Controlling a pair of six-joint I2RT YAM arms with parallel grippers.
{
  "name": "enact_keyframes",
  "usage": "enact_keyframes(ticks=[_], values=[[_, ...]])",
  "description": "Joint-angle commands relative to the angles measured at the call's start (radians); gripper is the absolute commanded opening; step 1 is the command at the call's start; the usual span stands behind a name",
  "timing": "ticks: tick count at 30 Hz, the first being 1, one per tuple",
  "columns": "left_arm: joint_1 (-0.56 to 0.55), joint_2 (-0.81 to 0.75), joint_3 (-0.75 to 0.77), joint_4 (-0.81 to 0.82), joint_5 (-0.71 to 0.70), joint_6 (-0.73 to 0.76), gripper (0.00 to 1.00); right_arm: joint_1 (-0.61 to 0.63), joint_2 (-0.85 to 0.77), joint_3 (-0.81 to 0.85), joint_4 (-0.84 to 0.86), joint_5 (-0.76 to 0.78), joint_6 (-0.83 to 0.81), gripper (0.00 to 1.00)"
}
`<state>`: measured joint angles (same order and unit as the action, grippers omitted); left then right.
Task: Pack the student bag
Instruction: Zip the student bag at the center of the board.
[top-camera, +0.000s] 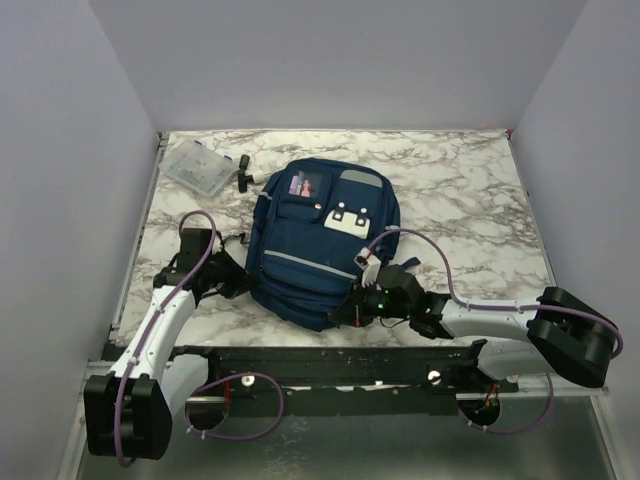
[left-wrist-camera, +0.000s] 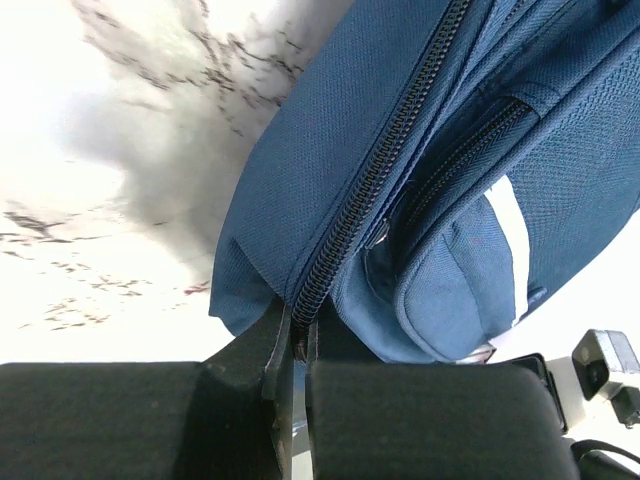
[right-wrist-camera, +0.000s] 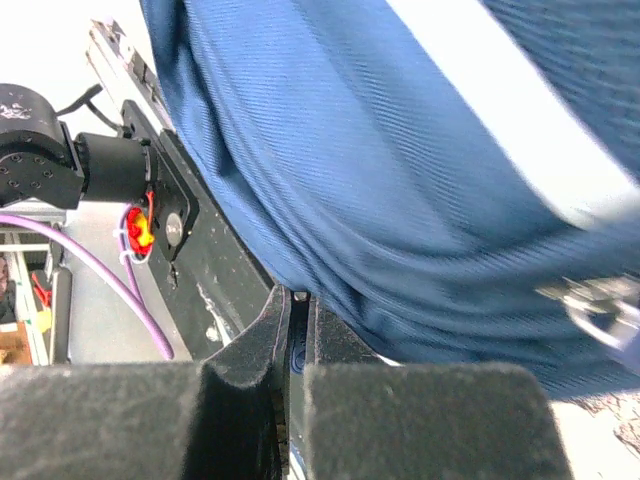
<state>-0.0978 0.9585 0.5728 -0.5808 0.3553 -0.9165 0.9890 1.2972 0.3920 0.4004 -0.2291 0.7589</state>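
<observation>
Arms (top-camera: 160, 320) lie low, left end effector (left-wrist-camera: 297, 332) and right end effector (right-wrist-camera: 297, 303) pinching student bag (top-camera: 300, 268).

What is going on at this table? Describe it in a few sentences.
Two robot arms are handling the student bag, a navy backpack lying flat on the marble table. The left gripper has its jaws shut on the bag's near left corner, right on the main zipper line, which looks closed there. The right gripper has its jaws shut on fabric at the near right edge. A clear plastic box sits apart, far left.
</observation>
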Motion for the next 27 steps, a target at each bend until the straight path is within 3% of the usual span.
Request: enact_keyframes(ticks=[1, 4, 9, 11, 17, 22, 27], values=[[0.136, -0.02, 0.059, -0.045, -0.133, 0.165, 0.0, -0.042, 0.0, -0.051, -0.137, -0.045, -0.048, 0.0], [0.157, 0.024, 0.077, -0.059, -0.081, 0.167, 0.0, -0.043, 0.019, -0.02, -0.158, -0.065, -0.064, 0.0], [0.158, 0.042, 0.037, -0.057, 0.084, 0.142, 0.43, -0.042, 0.039, 0.011, -0.132, -0.125, -0.073, 0.0], [0.158, 0.004, 0.002, -0.06, 0.137, 0.127, 0.49, -0.042, 0.046, 0.017, -0.118, -0.137, -0.067, 0.0], [0.104, -0.197, -0.098, -0.13, 0.18, 0.015, 0.57, -0.042, 0.071, 0.019, -0.07, -0.164, -0.058, 0.01], [-0.125, -0.365, -0.167, -0.122, 0.145, -0.278, 0.6, -0.042, 0.099, 0.031, -0.064, -0.172, -0.067, 0.0], [-0.319, -0.414, -0.245, 0.086, 0.121, -0.527, 0.61, -0.042, 0.114, 0.03, -0.032, -0.187, -0.05, 0.0]])
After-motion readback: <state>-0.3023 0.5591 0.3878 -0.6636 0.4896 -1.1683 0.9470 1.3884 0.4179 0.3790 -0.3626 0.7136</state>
